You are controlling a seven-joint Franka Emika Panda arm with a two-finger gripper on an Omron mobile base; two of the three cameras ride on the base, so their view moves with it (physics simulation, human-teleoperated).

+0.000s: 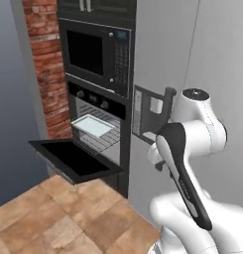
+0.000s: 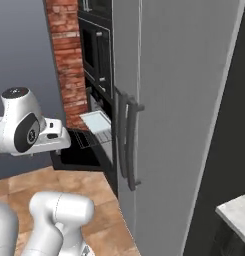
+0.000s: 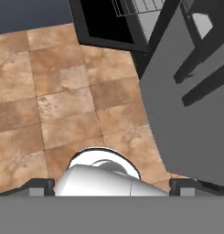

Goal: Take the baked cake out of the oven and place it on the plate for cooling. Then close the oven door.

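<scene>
The black oven (image 1: pixel 95 116) stands under a microwave, and its oven door (image 1: pixel 73 158) hangs dropped open and level. On the pulled-out wire rack lies a pale flat rectangular tray (image 1: pixel 93 125), and I can make out no cake on it. The plate is out of view. My gripper (image 3: pixel 111 185) points down at the tiled floor, well back from the oven and to its right. It is open, its fingertips (image 3: pixel 39 184) stand wide apart with nothing between them. The oven door (image 3: pixel 109 23) lies at the top of the hand view.
A black microwave (image 1: pixel 95 52) sits above the oven, and a brick pillar (image 1: pixel 46 69) stands to its left. A tall grey fridge (image 2: pixel 179 110) with dark handles (image 2: pixel 126 145) rises right of the oven. A counter corner (image 2: pixel 236 212) shows at lower right. A tiled floor (image 1: pixel 58 218) lies in front.
</scene>
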